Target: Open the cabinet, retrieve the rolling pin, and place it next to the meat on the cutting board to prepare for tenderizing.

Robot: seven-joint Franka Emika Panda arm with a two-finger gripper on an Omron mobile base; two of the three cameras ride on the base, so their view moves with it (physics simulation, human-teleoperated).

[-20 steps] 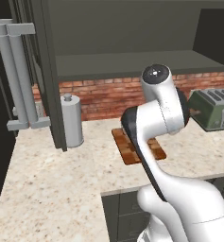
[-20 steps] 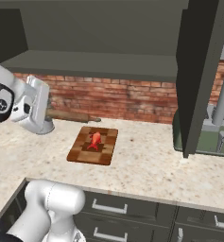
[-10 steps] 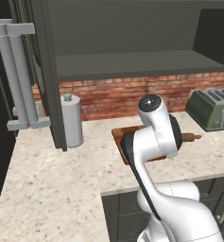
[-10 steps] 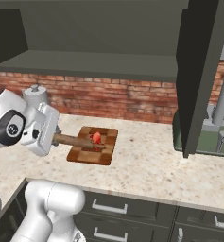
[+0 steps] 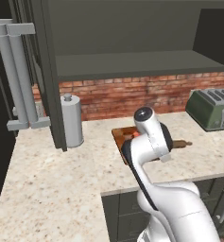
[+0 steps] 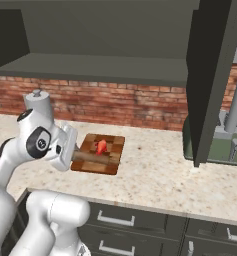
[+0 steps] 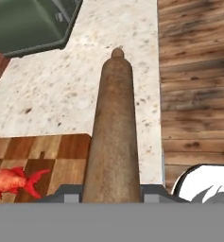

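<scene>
Left base view: speckled stone counter (image 5: 47, 184), brick wall (image 5: 146, 94) behind, cabinet (image 5: 49, 71) door open. Right base view: rolling pin (image 6: 92, 158) sits low over the cutting board (image 6: 115, 150), near the meat (image 6: 101, 146). Hand view: tool (image 7: 111, 194) clamped on the pin.

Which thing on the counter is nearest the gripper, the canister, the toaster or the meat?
The meat. It lies on the cutting board right by the gripper; the canister and toaster stand farther off toward the brick wall.
</scene>
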